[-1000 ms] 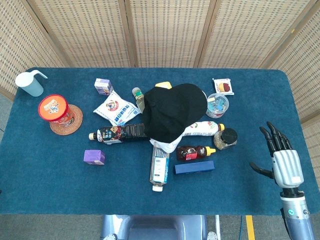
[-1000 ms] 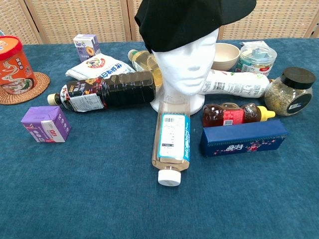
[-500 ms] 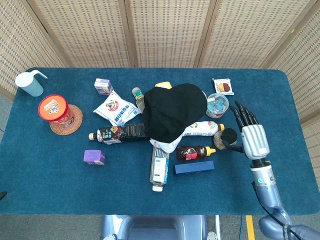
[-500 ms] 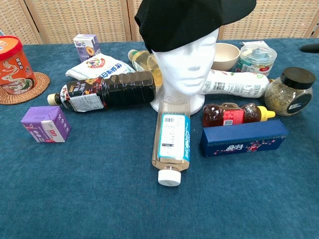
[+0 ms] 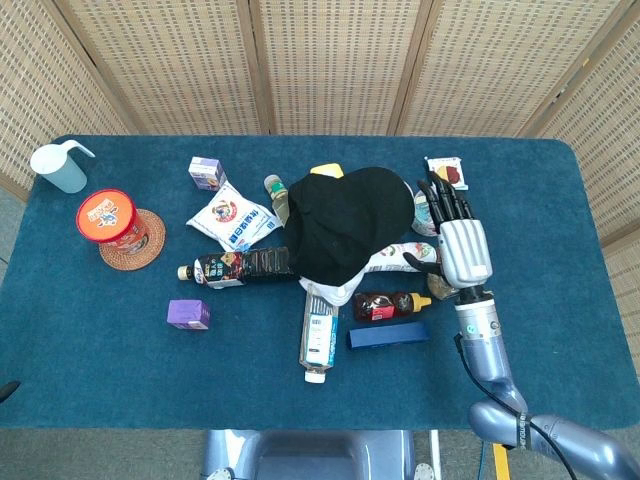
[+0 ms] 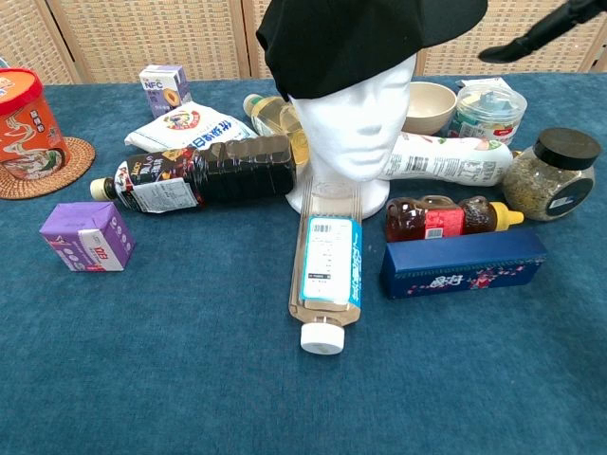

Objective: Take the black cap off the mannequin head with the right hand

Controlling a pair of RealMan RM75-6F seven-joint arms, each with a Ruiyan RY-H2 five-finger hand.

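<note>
A black cap (image 5: pixel 345 222) (image 6: pixel 365 38) sits on the white mannequin head (image 6: pixel 358 128) in the middle of the blue table. My right hand (image 5: pixel 455 238) hovers just right of the cap with its fingers spread and nothing in them. In the chest view only a dark fingertip (image 6: pixel 541 33) shows at the top right, apart from the cap's edge. Of my left hand only a dark fingertip shows, at the head view's left edge.
Around the head's base lie a dark bottle (image 5: pixel 240 267), a clear bottle (image 6: pixel 325 280), a honey bottle (image 6: pixel 446 216), a blue box (image 6: pixel 463 260), a white bottle (image 6: pixel 446 158) and a black-lidded jar (image 6: pixel 555 175). Further left stand a purple box (image 5: pixel 188 314) and a red tub (image 5: pixel 108 220).
My right hand has moved from the table's right side leftward and away from me, and is now close beside the cap. Nothing on the table has shifted.
</note>
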